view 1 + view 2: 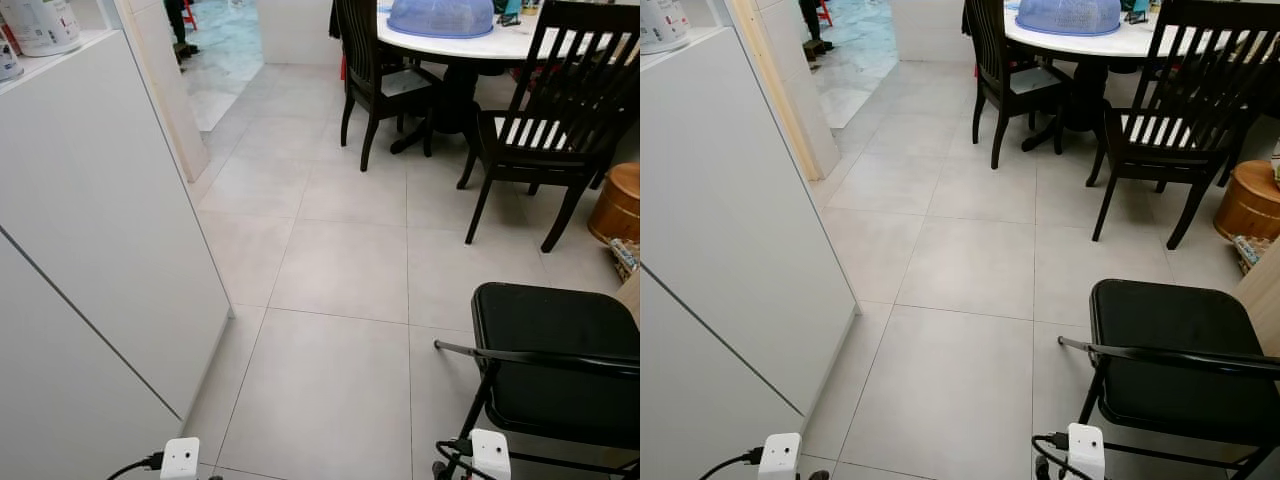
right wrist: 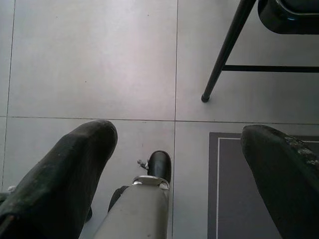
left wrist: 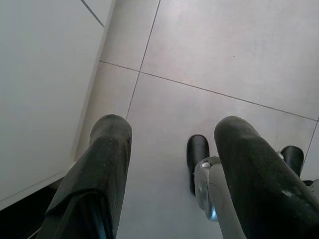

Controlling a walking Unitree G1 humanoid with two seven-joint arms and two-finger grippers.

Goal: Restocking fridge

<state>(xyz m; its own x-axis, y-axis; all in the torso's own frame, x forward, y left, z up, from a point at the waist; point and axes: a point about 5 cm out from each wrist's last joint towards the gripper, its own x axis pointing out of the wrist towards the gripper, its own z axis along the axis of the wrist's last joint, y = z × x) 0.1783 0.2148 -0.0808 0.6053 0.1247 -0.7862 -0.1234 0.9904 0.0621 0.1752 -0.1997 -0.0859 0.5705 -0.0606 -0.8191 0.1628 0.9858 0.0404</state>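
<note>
A: How do the end effectors stand?

B: The left end effector (image 3: 169, 149) hangs low over the pale grey tiled floor (image 1: 340, 270), its two black fingers (image 3: 107, 149) spread wide with nothing between them and touching nothing. Through the gap shows bare tile and the robot's own black foot (image 3: 197, 154). The right end effector (image 2: 177, 149) is likewise wide apart and empty, over a tile joint and the edge of a dark grey mat (image 2: 234, 189).

A: And the fridge?

B: A tall white flat-fronted cabinet (image 1: 90, 250), which may be the fridge, stands at about nine o'clock in the head view, doors closed, a dark seam slanting across its face. I cannot tell for certain that it is the fridge. White containers (image 1: 40, 25) sit on top of it. Its lower edge shows just beside the left end effector's fingers.

A: What else is around?

B: A black folding chair with a padded seat (image 1: 555, 365) sits at four o'clock, near the right arm; one of its thin legs (image 2: 227, 50) shows in the right wrist view. At one o'clock, farther off, a round white counter (image 1: 470, 40) carries a blue mesh food cover (image 1: 440, 15), with dark wooden slat-back chairs (image 1: 560, 100) around it. A round wooden stool (image 1: 620, 200) stands at two o'clock.
</note>
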